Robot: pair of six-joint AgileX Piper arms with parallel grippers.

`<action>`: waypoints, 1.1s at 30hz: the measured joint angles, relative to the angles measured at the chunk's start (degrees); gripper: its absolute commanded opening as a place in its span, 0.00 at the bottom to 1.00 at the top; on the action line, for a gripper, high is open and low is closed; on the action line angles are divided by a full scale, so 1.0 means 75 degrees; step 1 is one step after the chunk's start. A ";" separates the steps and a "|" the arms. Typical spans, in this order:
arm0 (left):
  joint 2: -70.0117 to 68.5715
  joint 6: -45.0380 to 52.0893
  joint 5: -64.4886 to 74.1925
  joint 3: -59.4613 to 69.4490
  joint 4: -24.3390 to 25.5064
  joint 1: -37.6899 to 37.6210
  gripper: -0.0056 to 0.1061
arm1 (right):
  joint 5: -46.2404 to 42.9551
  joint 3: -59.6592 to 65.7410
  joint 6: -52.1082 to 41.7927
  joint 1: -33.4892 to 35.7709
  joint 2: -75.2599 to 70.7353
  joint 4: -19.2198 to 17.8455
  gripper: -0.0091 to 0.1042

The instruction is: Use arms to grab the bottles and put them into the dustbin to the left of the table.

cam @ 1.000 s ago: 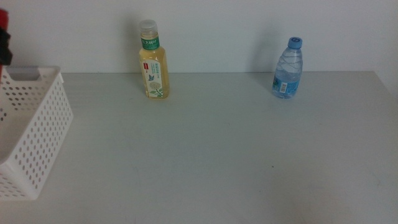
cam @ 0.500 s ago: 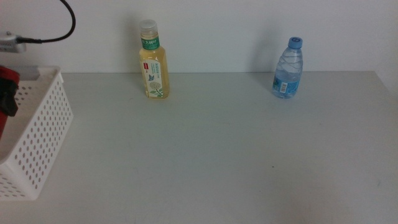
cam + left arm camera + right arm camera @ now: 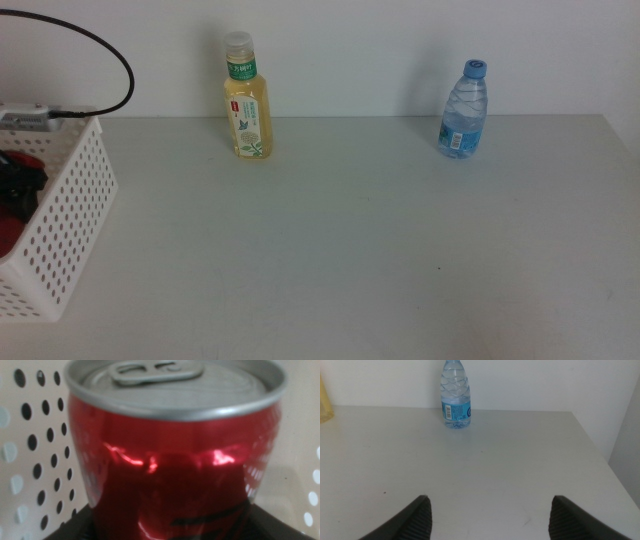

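The slim red can (image 3: 170,470) fills the left wrist view, with my left gripper (image 3: 22,180) shut on it low inside the white perforated dustbin (image 3: 70,215) at the table's left edge. A yellowish bottle (image 3: 247,100) with a green label stands upright at the back of the table (image 3: 330,240). Further right stands the clear blue-capped water bottle (image 3: 463,110), also upright, and the right wrist view shows it (image 3: 455,395) too. My right gripper (image 3: 492,520) is open above the near table, far from that bottle and out of the middle view.
A wall runs right behind both bottles. The left arm's black cable (image 3: 100,45) loops above the dustbin. The table's right edge (image 3: 600,455) lies a little beyond the water bottle.
My left gripper has come down with the red can from above the dustbin's rim to inside it. Both bottles and the right arm have stayed put.
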 measured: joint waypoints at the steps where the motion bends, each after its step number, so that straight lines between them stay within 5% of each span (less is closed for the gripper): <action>1: 0.0038 0.0000 0.0000 0.0000 0.0000 0.0000 0.07 | 0.0000 0.0000 0.0000 0.0000 0.0000 0.0000 0.60; 6: 0.0148 -0.0010 0.0017 0.0000 0.0000 0.0000 0.26 | -0.0007 0.0000 0.0000 0.0000 0.0000 0.0000 0.60; 7: 0.0155 -0.0020 0.0017 0.0000 0.0043 0.0000 0.78 | -0.0007 0.0000 0.0000 0.0000 0.0000 0.0000 0.60; 9: 0.0155 -0.0020 0.0017 -0.0034 0.0096 0.0000 0.87 | -0.0007 0.0000 0.0000 0.0000 0.0000 0.0000 0.60; 24: -0.1488 -0.0623 0.0473 -0.0062 -0.0245 -0.0177 0.89 | -0.0007 0.0000 0.0000 0.0000 0.0000 0.0000 0.60; 33: -0.3399 -0.0772 0.0613 -0.0064 -0.0515 -0.1398 0.89 | -0.0007 0.0000 0.0000 0.0000 0.0000 0.0000 0.60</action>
